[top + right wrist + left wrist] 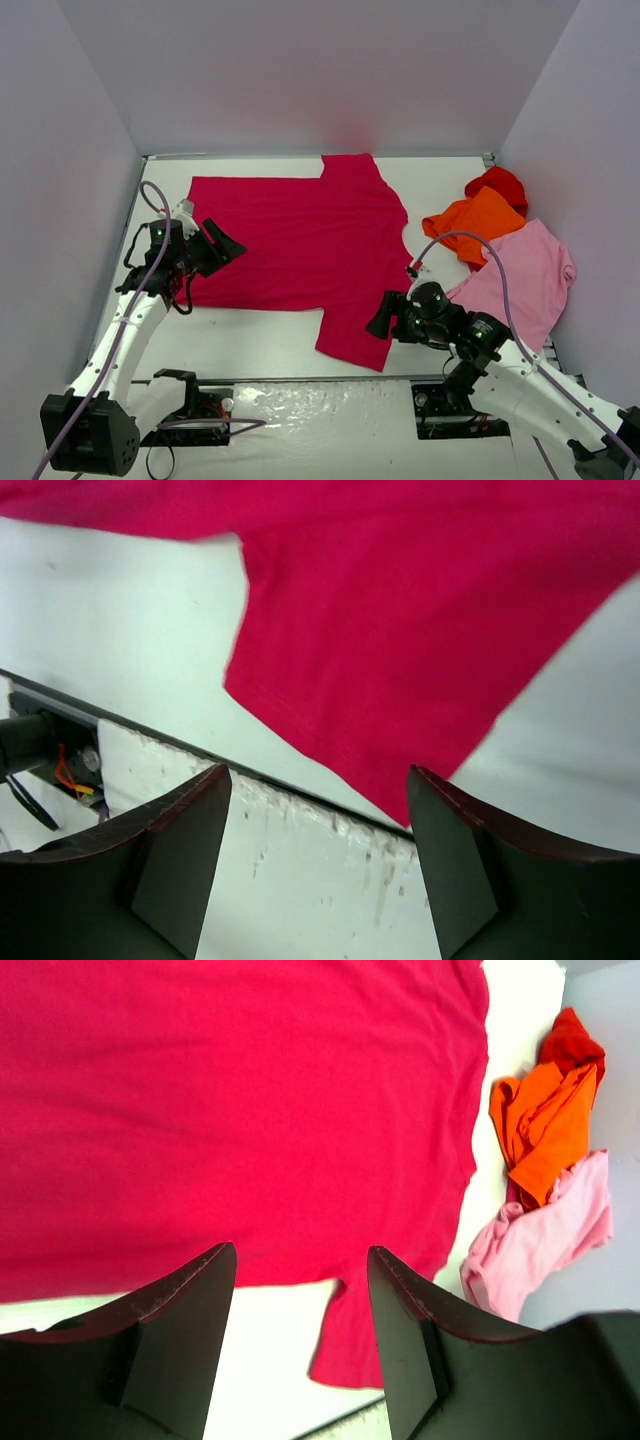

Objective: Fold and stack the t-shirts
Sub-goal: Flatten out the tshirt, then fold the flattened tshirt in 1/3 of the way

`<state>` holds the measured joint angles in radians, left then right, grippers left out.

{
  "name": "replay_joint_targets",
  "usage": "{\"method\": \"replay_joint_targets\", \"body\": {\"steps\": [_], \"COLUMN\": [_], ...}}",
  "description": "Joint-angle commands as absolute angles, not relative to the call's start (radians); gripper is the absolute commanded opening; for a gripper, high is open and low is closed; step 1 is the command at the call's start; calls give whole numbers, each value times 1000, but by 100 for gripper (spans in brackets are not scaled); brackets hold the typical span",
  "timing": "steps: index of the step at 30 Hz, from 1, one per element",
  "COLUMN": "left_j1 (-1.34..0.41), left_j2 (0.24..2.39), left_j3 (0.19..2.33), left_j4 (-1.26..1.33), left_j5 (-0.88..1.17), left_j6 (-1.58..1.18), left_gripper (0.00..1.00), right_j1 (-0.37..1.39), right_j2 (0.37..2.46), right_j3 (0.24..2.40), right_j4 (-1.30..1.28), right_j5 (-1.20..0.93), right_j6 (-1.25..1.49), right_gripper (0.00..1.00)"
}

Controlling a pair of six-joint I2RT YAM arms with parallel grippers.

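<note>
We see the big crimson cloth t-shirt (300, 240) lying flat and spread out in the middle of the white bench (250, 335). It lies sideways, with one short sleeve toward the far edge and the other toward the near edge. We think it is spread out like this so that it can be folded first.

Our left gripper (228, 248) hangs over the left end of this shirt, at its bottom hem. Its jaws are apart and nothing is between them. Our right gripper (380, 318) hangs by the near sleeve, close to the near edge of the bench. Its jaws are apart too, and it holds nothing. We guess both are lining up to pick up cloth for a fold.

Three more shirts sit in a heap by the right edge. The crumpled orange cloth t-shirt (480, 222) is in the middle. The bright red cloth t-shirt (498, 183) is behind it, toward the far right corner. The light pink cloth t-shirt (525, 275) is nearer to us. They touch each other. The pink one lies right beside our right arm, so the arm might bump it. Nothing lies on top of the crimson shirt.
</note>
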<state>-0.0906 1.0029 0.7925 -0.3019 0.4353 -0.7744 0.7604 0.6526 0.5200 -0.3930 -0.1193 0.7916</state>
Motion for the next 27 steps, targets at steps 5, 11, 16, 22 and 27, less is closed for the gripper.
{"method": "replay_joint_targets", "body": {"steps": [5,11,16,22,27], "left_j1": [-94,-102,-109,-117,-123], "left_j2": [1087,1163,1203,1238,1248], "left_j3": [878,856,844,827,808], "left_j4": [-426,-451,-448,-411,-389], "left_j5": [552,629,660,660,661], "left_j6": [-818,-828,-827,-825,-827], "left_gripper": [52,52,52,52,52], "right_j1": [914,1155,1277,1384,1395], "right_j2": [798,1026,1112,1183,1291], "right_j3": [540,639,681,740,787], "right_j4": [-441,-420,-420,-419,-427], "right_j5": [-76,87,143,257,333], "right_j6": [868,922,996,973,872], "right_gripper": [77,79,78,77,76]}}
